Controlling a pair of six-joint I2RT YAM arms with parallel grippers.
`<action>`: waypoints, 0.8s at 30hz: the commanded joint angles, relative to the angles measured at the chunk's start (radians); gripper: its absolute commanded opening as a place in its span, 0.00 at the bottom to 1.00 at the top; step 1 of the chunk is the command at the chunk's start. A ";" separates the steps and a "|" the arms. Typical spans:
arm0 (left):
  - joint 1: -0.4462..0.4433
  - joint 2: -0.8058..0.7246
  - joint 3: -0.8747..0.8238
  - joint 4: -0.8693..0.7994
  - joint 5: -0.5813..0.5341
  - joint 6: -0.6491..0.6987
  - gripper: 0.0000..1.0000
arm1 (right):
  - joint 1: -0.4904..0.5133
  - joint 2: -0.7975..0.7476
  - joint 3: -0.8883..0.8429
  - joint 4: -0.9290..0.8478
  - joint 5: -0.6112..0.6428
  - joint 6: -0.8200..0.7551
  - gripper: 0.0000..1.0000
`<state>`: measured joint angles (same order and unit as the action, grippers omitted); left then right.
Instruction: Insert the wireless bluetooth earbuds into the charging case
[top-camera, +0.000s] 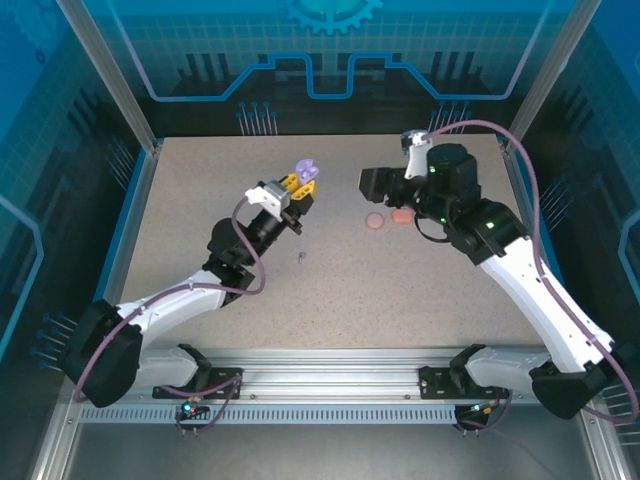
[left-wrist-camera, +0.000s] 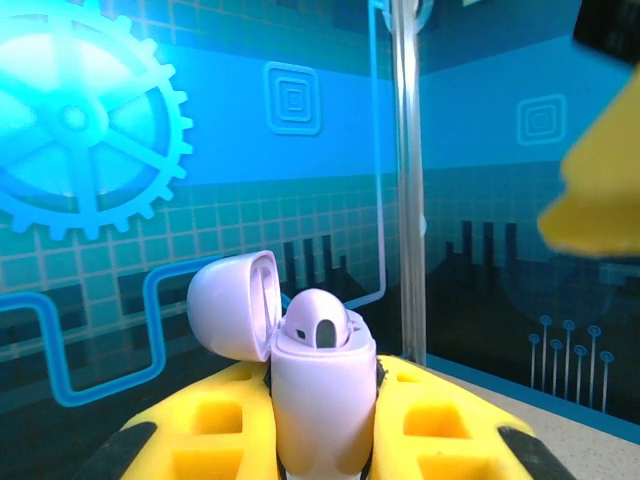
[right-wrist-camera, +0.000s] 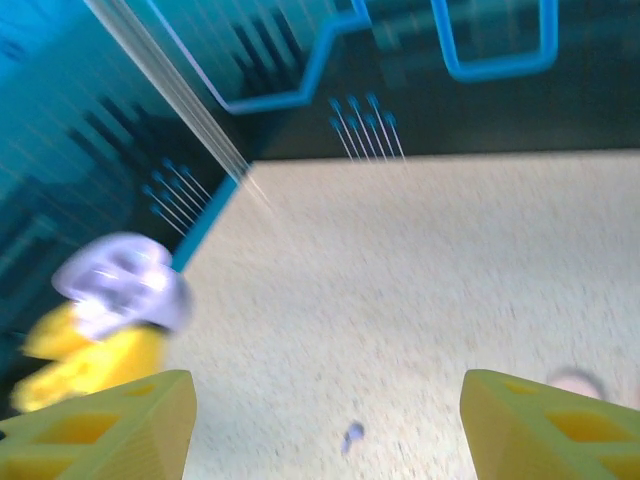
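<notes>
My left gripper (top-camera: 296, 186) is shut on a lilac charging case (top-camera: 304, 170), held above the table at the back centre-left. In the left wrist view the case (left-wrist-camera: 322, 400) stands upright between the yellow fingers (left-wrist-camera: 200, 430), its lid (left-wrist-camera: 232, 305) flipped open to the left. One purple earbud (left-wrist-camera: 318, 322) sits in its top. Another tiny purple earbud (top-camera: 302, 257) lies loose on the table; the right wrist view shows this earbud (right-wrist-camera: 351, 436) between my right fingers and lower down. My right gripper (top-camera: 373, 183) hovers open and empty to the right of the case (right-wrist-camera: 125, 280).
A pale pink pebble-like piece (top-camera: 375, 221) and a coral one (top-camera: 402, 215) lie on the table under my right wrist. Glass walls with aluminium posts (left-wrist-camera: 405, 180) enclose the speckled table (top-camera: 330, 290) at the back and sides.
</notes>
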<state>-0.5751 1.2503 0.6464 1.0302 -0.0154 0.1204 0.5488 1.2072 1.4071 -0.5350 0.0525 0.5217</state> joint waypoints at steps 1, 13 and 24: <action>0.034 -0.067 -0.034 0.034 -0.038 -0.048 0.00 | -0.009 0.074 -0.048 -0.086 0.025 0.078 0.70; 0.136 -0.227 -0.114 0.009 -0.069 -0.118 0.00 | 0.136 0.530 0.077 -0.211 0.131 0.324 0.64; 0.170 -0.296 -0.131 -0.006 -0.087 -0.137 0.00 | 0.253 0.955 0.428 -0.421 0.179 0.484 0.56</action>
<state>-0.4194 0.9783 0.5335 1.0073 -0.0792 0.0017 0.7776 2.1063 1.7569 -0.8467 0.1936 0.9386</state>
